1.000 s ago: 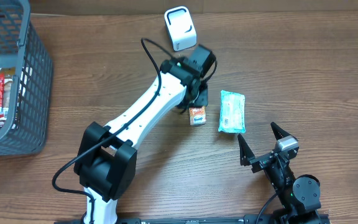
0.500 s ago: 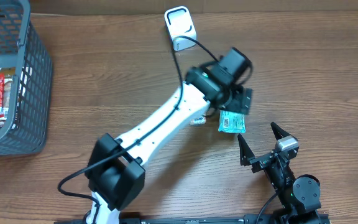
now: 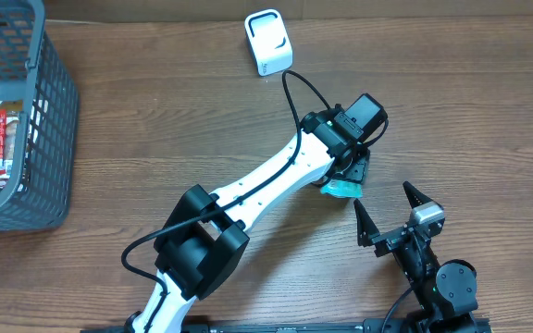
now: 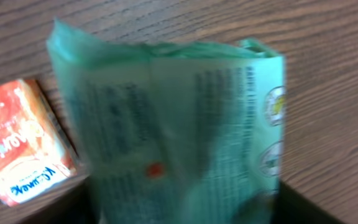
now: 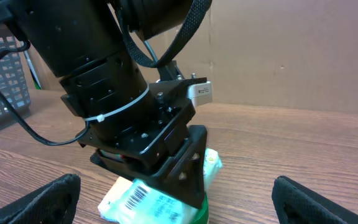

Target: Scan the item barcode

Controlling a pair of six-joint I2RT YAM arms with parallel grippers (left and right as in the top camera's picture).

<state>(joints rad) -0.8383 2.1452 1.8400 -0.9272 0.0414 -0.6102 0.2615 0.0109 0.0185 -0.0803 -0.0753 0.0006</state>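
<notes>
Left arm has swung from the orange carton (image 4: 23,146) onto the green packet (image 3: 340,191). Right hand (image 3: 382,195), just nearer than the packet: fingers wide apart, empty. Left hand (image 3: 348,178) straddles the packet; cannot tell if clamped. White scanner (image 3: 268,42) stands well beyond the packet.

Grey basket (image 3: 49,129), orange carton (image 4: 23,146)

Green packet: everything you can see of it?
The green packet is a soft plastic wrapper with crimped ends, fine print and a white barcode patch. It is under the left gripper, which straddles it; a firm grip can't be confirmed. A small orange carton sits beside it.
</notes>
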